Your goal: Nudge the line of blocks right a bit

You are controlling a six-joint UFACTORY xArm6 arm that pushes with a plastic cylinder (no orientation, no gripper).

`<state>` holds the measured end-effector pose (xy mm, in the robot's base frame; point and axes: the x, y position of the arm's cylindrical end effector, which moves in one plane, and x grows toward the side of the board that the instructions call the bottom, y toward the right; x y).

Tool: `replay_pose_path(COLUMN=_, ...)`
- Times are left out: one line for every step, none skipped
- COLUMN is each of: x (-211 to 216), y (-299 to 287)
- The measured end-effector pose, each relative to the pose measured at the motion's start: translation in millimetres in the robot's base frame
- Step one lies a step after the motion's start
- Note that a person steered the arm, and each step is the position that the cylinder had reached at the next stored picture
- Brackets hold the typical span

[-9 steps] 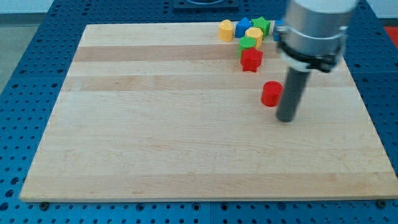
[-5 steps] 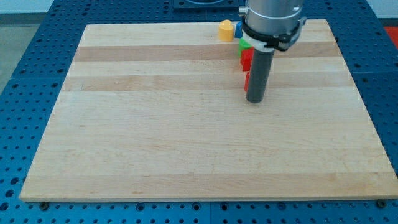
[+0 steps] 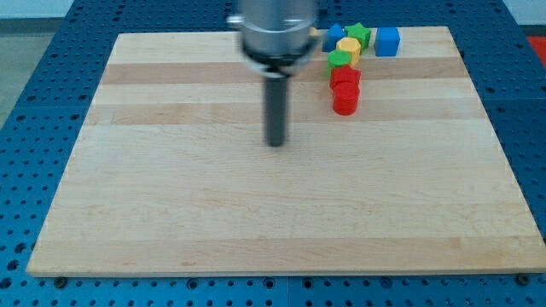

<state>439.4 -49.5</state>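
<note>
My tip [image 3: 275, 144] is moving fast to the left just over the bench [image 3: 171, 205], well left of the red cylinder [image 3: 345, 98] ending the block line; the rod carries no fingers.

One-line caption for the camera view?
My tip sweeps leftward, left of a line of red cylinder, red block, green block.

I have one camera view only. It looks down at a slant from above the near edge of the wooden table [image 3: 171, 213], facing toward its far edge at the view's top. It sits far enough back to take in the whole table, with blue pegboard [image 3: 34, 102] showing around all four sides.
</note>
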Motion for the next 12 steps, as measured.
replay_pose_path(x=-56, y=-56)
replay_pose_path(x=-119, y=-41)
replay_pose_path(x=-139, y=-1)
replay_pose_path(x=-167, y=23)
replay_pose_path(x=-182, y=57)
replay_pose_path(x=-182, y=97)
replay_pose_path(x=-182, y=117)
replay_pose_path(x=-182, y=118)
replay_pose_path(x=-175, y=98)
replay_pose_path(x=-156, y=75)
replay_pose_path(x=-143, y=94)
replay_pose_path(x=-143, y=95)
